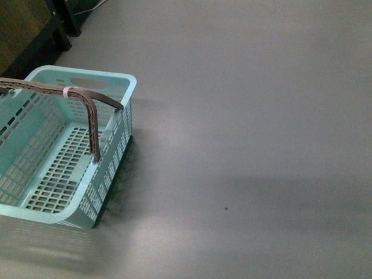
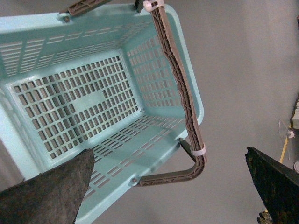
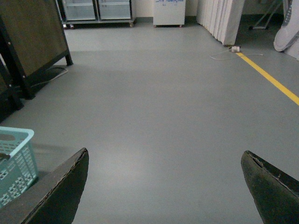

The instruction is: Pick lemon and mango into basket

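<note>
Left wrist view shows the basket (image 2: 93,22), its floor bare

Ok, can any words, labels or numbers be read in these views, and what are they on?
Nothing can be read.
The blue lettering on the white cabinet by the far wall is too blurred to read.
The basket shows no text.
</note>
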